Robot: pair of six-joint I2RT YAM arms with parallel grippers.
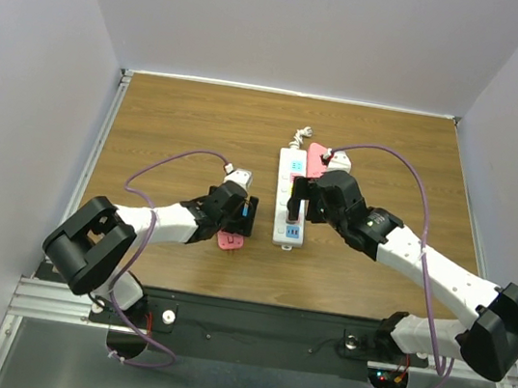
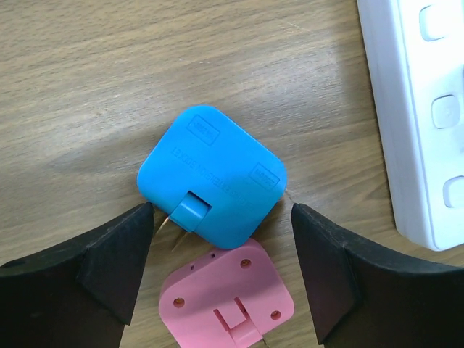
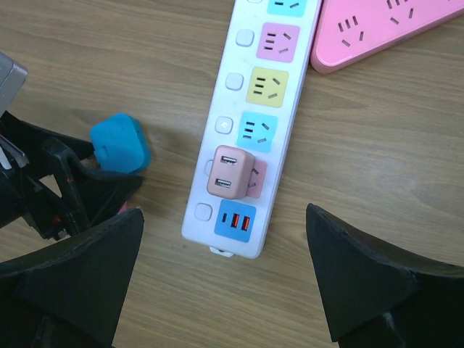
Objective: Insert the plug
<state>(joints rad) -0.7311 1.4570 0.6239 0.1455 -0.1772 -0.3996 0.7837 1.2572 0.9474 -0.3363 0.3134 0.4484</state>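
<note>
Seemingly partway: one beige adapter [image 3: 228, 174] sits in the white power strip [image 3: 230, 101], while the blue plug [image 2: 212, 174] lies loose on the table left of it, ungripped between the wide-open left end effector [image 2: 221, 209]; the right end effector [image 3: 225, 215] hovers wide above the strip.

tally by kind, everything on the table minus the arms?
Power strips: 2, the white strip and the pink strip
Loose plugs: 2, the blue plug and the pink plug
USB charger seated in the white strip: 1
Total: 5
</note>
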